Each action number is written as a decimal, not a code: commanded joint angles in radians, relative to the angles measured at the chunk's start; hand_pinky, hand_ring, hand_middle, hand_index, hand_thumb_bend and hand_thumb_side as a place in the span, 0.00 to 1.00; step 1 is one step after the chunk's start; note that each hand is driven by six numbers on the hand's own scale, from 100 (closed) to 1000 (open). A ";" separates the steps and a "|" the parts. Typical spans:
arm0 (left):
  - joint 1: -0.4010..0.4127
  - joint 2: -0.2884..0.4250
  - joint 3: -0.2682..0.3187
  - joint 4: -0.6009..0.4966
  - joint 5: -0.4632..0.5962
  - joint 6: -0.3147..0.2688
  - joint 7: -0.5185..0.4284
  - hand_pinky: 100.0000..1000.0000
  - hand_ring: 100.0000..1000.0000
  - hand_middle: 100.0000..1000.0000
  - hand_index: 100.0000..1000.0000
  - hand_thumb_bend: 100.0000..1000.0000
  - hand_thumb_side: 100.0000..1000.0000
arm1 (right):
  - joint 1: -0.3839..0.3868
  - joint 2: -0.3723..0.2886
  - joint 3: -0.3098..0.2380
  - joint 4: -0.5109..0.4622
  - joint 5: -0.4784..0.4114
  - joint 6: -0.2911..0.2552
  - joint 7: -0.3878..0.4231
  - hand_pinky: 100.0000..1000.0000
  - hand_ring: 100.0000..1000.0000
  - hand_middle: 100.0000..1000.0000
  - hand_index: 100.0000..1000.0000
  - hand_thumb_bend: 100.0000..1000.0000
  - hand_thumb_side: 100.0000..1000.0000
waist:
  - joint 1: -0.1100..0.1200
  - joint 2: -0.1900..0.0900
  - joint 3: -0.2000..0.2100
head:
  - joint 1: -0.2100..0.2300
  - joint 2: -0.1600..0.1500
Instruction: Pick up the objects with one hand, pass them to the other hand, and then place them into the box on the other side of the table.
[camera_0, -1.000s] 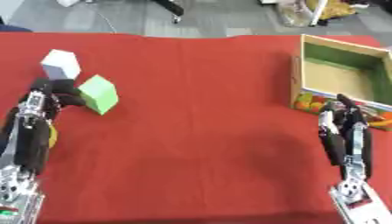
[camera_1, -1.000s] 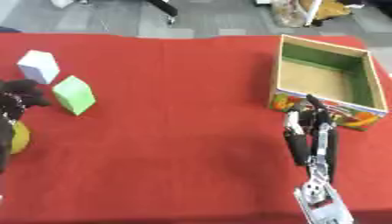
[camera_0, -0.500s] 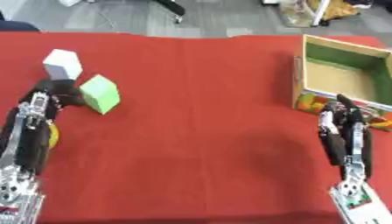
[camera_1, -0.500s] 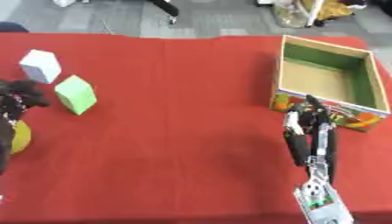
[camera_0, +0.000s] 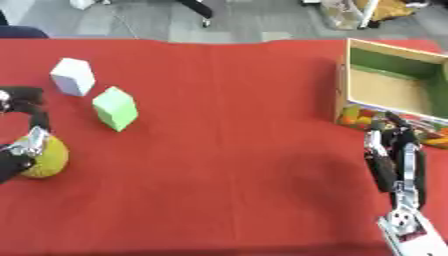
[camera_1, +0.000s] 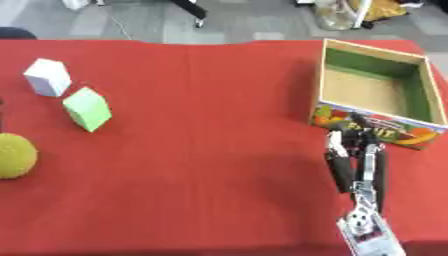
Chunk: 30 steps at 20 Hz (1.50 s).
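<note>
Left robot hand open and raised at table's left edge. Right robot hand fingers half curled, just before box.

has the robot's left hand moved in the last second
Yes. The left hand has moved to the left, away from the green block, and now is raised clear of the yellow ball.

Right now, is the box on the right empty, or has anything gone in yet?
Empty. The box shows only its bare tan floor and green inner walls; the white block, green block and yellow ball all sit on the red cloth.
</note>
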 joint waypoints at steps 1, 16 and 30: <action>-0.037 0.152 -0.009 -0.017 -0.126 0.011 -0.144 0.80 0.70 0.72 0.86 0.41 0.19 | -0.005 -0.025 -0.002 -0.008 0.007 0.000 0.003 0.33 0.43 0.43 0.85 0.00 0.69 | 0.016 -0.032 -0.003 | 0.003 0.005; -0.181 0.185 -0.119 0.166 -0.317 0.112 -0.459 0.77 0.68 0.67 0.84 0.52 0.06 | -0.002 -0.023 0.007 -0.006 0.003 0.000 0.011 0.33 0.43 0.43 0.85 0.00 0.69 | 0.013 -0.040 -0.034 | 0.020 0.005; -0.205 0.099 -0.133 0.369 -0.311 0.123 -0.251 0.76 0.64 0.65 0.82 0.37 0.01 | 0.001 -0.019 0.009 -0.004 -0.002 -0.001 0.012 0.33 0.43 0.43 0.85 0.00 0.70 | 0.007 -0.041 -0.037 | 0.027 0.005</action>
